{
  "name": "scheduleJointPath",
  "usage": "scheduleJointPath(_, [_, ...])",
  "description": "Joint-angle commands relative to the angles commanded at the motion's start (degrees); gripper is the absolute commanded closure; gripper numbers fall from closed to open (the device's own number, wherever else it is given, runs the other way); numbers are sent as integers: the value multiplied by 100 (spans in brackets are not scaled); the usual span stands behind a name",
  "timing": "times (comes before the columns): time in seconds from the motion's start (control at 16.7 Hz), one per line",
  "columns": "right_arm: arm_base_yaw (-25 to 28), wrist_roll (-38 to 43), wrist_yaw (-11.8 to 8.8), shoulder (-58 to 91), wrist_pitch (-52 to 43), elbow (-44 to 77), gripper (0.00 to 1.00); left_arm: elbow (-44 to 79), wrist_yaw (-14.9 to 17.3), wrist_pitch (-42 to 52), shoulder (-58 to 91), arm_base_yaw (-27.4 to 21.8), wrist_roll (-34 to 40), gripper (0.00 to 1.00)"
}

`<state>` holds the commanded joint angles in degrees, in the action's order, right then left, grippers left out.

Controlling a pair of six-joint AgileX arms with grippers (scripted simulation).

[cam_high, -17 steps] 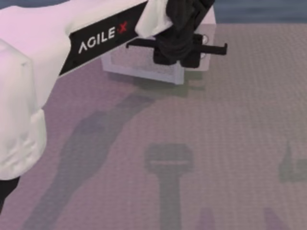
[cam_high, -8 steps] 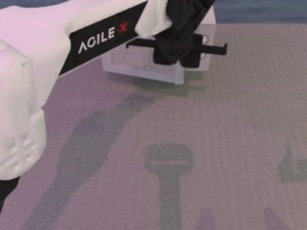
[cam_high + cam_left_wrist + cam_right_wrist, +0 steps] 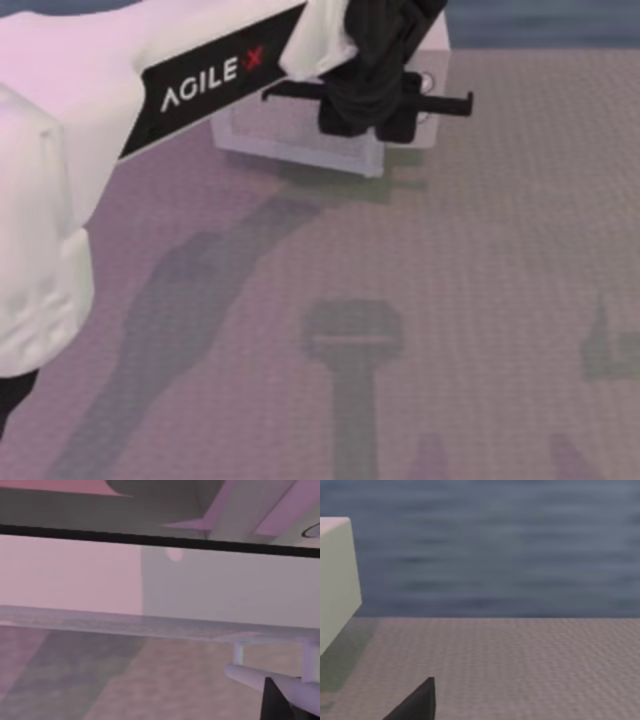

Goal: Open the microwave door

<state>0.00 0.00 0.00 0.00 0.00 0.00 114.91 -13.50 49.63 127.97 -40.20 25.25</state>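
The microwave (image 3: 420, 60) sits at the far edge of the table (image 3: 450, 300), a little left of centre in the top view. The microwave door (image 3: 300, 135) is swung partly out from the front, its free edge nearest the table's middle. My left gripper (image 3: 372, 100) hangs directly over the door's handle end, just in front of the knob panel (image 3: 428, 82). In the left wrist view the door's edge runs across the picture and the handle (image 3: 260, 677) lies right against one dark fingertip (image 3: 280, 702); whether that finger presses on it I cannot tell. I cannot tell how far my left jaws stand apart. My right arm is parked off to the right; only a dark fingertip (image 3: 420, 702) shows in its wrist view, with the microwave's side well apart.
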Motion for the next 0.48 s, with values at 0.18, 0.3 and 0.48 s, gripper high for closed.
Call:
scheduleJointPath(0.18, [0, 0, 0, 0, 0, 0, 0, -261, 45, -137, -171, 50, -168, 100])
scheduleJointPath(0.3, [0, 0, 0, 0, 0, 0, 0, -327, 58, -166, -207, 62, -211, 100])
scheduleJointPath(0.48, [0, 0, 0, 0, 0, 0, 0, -327, 58, -166, -207, 62, -211, 100])
